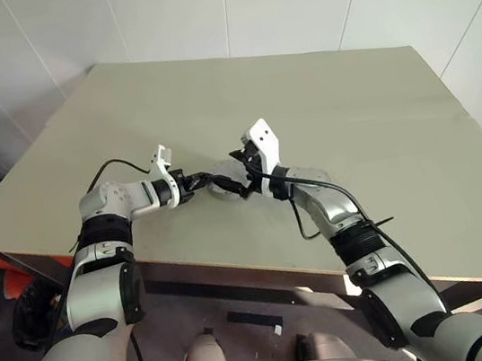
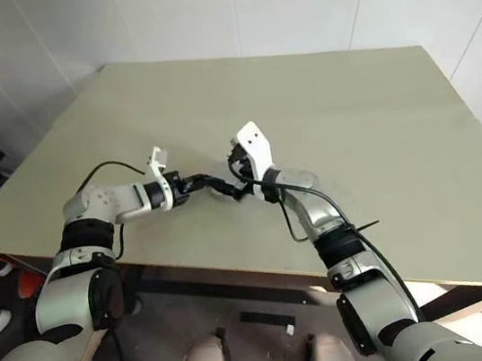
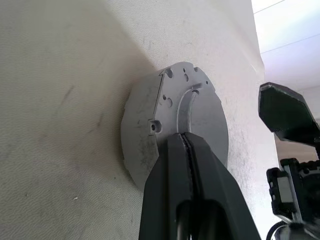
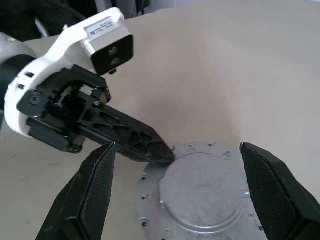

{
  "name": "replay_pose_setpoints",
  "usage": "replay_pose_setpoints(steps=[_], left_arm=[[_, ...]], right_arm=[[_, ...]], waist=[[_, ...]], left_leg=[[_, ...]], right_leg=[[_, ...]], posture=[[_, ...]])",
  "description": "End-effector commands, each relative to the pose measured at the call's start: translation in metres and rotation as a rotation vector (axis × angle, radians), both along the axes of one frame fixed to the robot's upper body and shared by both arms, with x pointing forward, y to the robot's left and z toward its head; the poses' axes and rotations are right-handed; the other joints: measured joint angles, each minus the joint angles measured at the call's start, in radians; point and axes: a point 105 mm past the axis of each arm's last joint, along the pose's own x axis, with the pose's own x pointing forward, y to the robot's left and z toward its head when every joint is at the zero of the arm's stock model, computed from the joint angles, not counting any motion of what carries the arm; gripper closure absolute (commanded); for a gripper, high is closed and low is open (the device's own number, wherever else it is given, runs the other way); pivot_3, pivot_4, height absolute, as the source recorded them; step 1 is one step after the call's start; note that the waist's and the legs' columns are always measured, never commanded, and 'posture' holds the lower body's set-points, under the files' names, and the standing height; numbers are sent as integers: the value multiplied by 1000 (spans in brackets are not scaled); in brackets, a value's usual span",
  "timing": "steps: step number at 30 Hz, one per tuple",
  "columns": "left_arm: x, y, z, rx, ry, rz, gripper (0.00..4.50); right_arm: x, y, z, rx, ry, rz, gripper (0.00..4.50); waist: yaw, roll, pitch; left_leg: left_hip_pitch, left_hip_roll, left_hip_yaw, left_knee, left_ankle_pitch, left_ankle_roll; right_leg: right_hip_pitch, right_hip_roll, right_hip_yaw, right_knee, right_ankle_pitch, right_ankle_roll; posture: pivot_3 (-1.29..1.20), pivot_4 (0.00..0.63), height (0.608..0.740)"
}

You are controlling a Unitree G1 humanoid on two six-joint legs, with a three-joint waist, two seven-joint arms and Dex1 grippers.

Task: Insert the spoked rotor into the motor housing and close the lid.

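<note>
On the counter (image 1: 378, 124): one grey round motor housing, thick. Left pincer (image 3: 187, 150) fully closed, tips resting on its rim; right pincer (image 4: 175, 192) spread wide above it, empty.

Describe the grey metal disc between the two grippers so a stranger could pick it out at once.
On the beige table, near its front edge, the two grippers meet. Under them lies a thick grey round housing with a raised round centre and small holes around its rim. The shut fingers of the left gripper rest on its edge.

Left tool (image 1: 217, 184) and right tool (image 1: 241, 169) meet over grey disc (image 1: 224, 186) on table (image 1: 301, 99).
</note>
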Motion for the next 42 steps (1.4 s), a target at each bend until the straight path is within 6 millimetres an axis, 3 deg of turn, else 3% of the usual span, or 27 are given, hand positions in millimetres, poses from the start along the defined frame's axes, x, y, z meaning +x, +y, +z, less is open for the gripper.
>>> replay_pose_setpoints(steps=[1,7,10,15,23,33,42], left_arm=[[4,3,10,8,-30,3,4500],[4,4,12,9,-38,3,4500],[4,5,12,9,-46,0,4500],[3,6,12,9,-51,0,4500],[2,8,11,7,-55,8,4500],[-1,8,10,5,-53,-1,4500],[2,-2,16,-54,-73,-9,4500]], right_arm=[[14,-13,19,83,51,-89,24],[39,-57,-1,105,321,-314,24],[40,-76,-17,203,611,-406,24],[20,-67,-18,175,724,-297,24],[1,-48,-12,164,762,-201,24],[-1,-29,-13,197,755,-185,24],[5,-36,-8,202,717,-215,24]], waist=[[0,0,0],[4,0,0],[4,0,0],[8,0,0],[23,0,0],[26,0,0],[27,0,0]], left_leg=[[0,0,0,0,0,0],[1,0,0,1,1,-1],[1,0,0,0,1,-1],[1,0,0,-1,0,-1],[1,0,0,-1,0,-1],[2,1,0,-1,3,-5],[2,0,0,-1,3,-5]], right_leg=[[0,0,0,0,0,0],[1,-1,0,1,0,0],[1,0,0,1,0,0],[1,0,0,1,2,4],[0,0,0,1,3,5],[0,0,0,2,3,5],[0,0,0,2,3,5]], posture=[[0,0,740],[0,0,740],[0,0,740],[0,0,740],[0,0,740],[0,0,740],[0,0,740]])
